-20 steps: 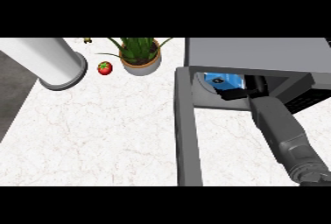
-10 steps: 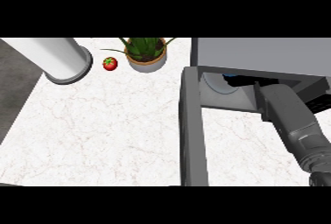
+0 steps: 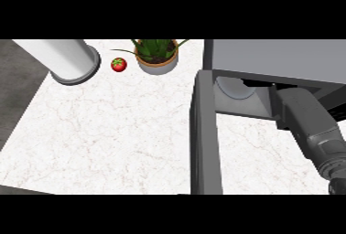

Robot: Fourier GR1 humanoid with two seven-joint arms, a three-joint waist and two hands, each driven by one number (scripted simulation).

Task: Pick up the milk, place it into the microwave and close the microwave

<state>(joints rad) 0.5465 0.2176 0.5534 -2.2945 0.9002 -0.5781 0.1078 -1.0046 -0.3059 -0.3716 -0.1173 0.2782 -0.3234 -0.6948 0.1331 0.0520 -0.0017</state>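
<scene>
A white marbled bench [image 3: 115, 132] fills most of the view. At its far left stands a white cylinder [image 3: 64, 59]. Just right of it lies a small red strawberry [image 3: 119, 64], then a potted plant [image 3: 157, 55]. A grey microwave [image 3: 277, 59] sits at the far right, its door [image 3: 207, 132] open.

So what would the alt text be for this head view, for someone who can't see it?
A grey robot forearm reaches into an open microwave, its door swung out over a white marble counter. A potted plant, a strawberry and a white cylinder stand at the back.
</scene>
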